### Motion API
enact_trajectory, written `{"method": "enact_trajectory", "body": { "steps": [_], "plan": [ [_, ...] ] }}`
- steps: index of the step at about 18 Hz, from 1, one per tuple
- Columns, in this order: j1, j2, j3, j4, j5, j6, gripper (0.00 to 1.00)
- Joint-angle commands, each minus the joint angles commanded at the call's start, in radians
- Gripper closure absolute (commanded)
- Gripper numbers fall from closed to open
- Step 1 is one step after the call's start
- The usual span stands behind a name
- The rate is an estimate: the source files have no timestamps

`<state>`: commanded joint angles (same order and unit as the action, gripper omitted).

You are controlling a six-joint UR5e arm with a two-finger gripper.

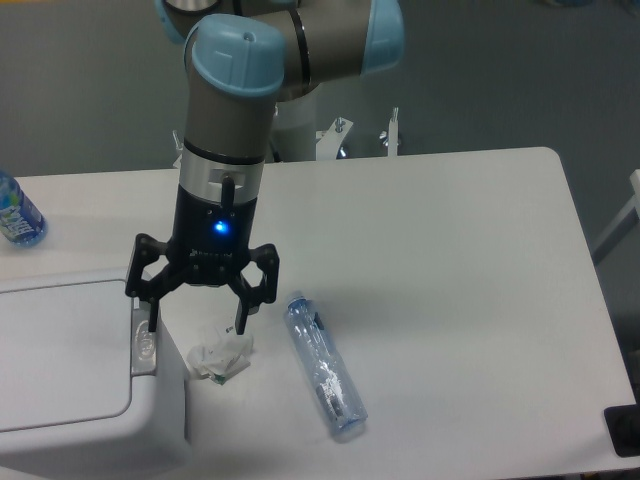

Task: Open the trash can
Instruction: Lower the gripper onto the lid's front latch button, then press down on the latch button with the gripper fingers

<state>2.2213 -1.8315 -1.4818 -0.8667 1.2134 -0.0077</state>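
The white boxy trash can [70, 440] stands at the front left, its flat lid [60, 355] closed. A small grey oval button [144, 346] sits on its right rim. My gripper [196, 327] is open and empty, fingers pointing down. One fingertip [153, 322] hangs just above the button and the other is over the crumpled paper.
A crumpled white paper [221, 357] lies just right of the can. A clear plastic bottle [325, 368] lies on its side further right. A blue-labelled bottle [15, 213] stands at the left edge. The table [450, 260] ends at the right and front.
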Motion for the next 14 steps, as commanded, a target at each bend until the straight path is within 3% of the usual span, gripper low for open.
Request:
{"method": "enact_trajectory", "body": {
  "steps": [14],
  "plan": [
    [-0.006,-0.009,-0.002,0.000,0.002,0.000,0.00]
  ]
}}
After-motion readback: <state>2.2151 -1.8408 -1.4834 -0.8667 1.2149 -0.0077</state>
